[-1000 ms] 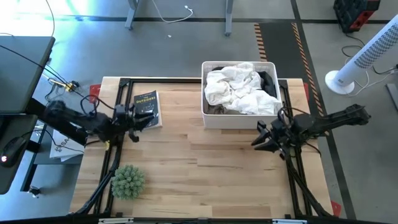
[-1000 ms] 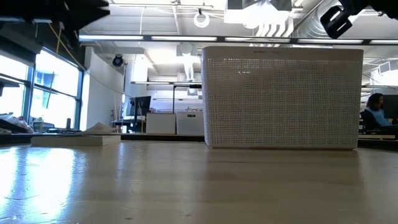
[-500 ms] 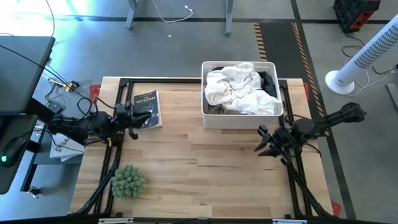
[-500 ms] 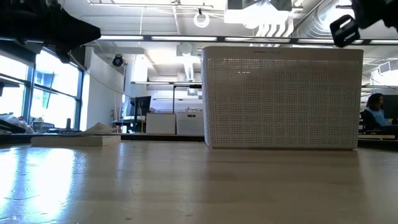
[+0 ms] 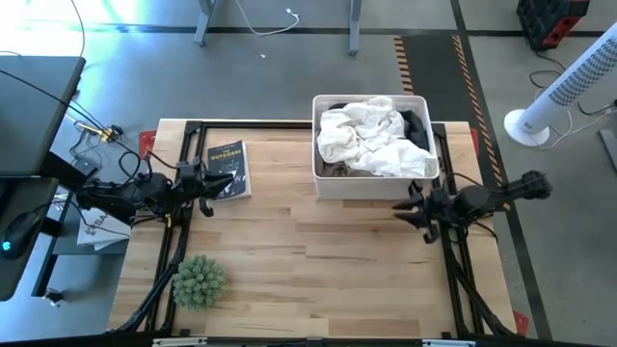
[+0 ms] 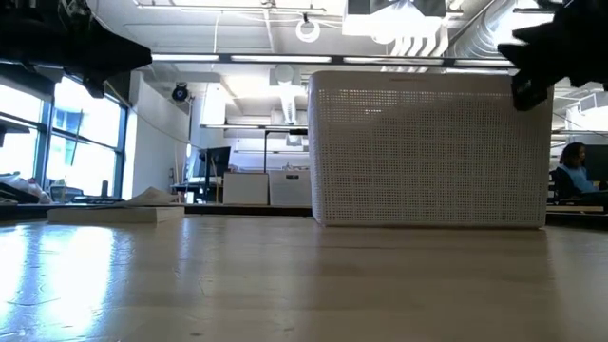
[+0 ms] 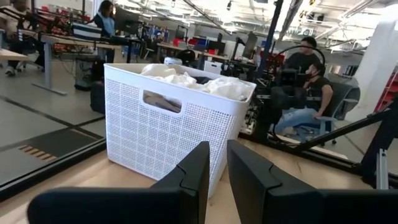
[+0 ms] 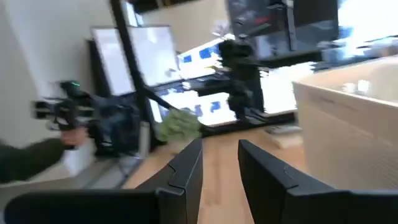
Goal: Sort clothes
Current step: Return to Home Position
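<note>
At the table's (image 5: 318, 275) front-left corner stands one round green spiky plant (image 5: 198, 280), well clear of both arms. Midway back, the left gripper (image 5: 204, 190) hangs at the left edge, just beside one dark-covered book (image 5: 228, 166). Its wrist view shows the two fingers a narrow gap apart with nothing between them. The right gripper (image 5: 407, 212) hangs at about rim height off the near right corner of the one white perforated plastic basket (image 5: 371, 185), its fingers likewise parted and empty. That corner looks like the main hazard: if the right arm folds home on a tight arc, its wrist could clip the basket wall and push it along the wood. The left arm could nudge the book in the same way. At the far edge, the clothes fill the basket: a heap of white fabric (image 5: 366, 135) mounded above the rim, with a dark garment (image 5: 415, 122) showing at one side. How many pieces lie beneath cannot be counted. A knock could tip the top layer over the rim. Beyond the table stand one white tower fan (image 5: 569, 82) and seated people (image 7: 308, 81).
</note>
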Robot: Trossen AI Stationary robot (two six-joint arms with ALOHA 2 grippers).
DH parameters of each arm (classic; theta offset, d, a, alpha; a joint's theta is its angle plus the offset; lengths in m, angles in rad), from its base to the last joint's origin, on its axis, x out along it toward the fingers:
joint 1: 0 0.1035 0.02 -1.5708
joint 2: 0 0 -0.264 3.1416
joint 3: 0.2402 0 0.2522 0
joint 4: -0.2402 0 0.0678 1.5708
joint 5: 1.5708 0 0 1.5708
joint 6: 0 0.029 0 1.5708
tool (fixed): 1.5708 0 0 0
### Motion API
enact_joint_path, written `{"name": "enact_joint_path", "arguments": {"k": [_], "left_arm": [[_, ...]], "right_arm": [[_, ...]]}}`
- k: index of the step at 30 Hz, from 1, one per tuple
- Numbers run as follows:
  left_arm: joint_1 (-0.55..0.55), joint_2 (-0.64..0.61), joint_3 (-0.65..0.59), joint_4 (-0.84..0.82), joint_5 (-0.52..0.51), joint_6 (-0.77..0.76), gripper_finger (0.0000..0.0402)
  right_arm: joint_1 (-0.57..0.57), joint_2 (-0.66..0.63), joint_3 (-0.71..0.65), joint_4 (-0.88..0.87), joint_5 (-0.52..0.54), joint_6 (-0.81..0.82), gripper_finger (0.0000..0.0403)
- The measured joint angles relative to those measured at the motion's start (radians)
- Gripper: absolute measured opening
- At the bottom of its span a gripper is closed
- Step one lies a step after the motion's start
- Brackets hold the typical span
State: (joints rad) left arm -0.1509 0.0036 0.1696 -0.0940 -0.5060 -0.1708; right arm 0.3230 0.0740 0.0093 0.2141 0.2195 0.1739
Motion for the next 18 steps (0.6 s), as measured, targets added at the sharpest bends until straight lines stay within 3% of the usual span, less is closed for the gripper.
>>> {"name": "enact_joint_path", "arguments": {"k": [5, 12, 18], "left_arm": [[0.000, 0.000, 0.000, 0.000, -0.001, 0.024, 0.0053], [0.000, 0.000, 0.000, 0.006, 0.000, 0.053, 0.0053], [0.000, 0.000, 0.000, -0.027, 0.027, 0.052, 0.0053]], "right_arm": [[-0.087, -0.024, 0.000, -0.139, 0.145, 0.005, 0.0099], [-0.307, -0.016, 0.000, -0.152, 0.072, 0.054, 0.0099], [-0.336, 0.023, 0.000, -0.174, -0.054, 0.144, 0.0099]]}}
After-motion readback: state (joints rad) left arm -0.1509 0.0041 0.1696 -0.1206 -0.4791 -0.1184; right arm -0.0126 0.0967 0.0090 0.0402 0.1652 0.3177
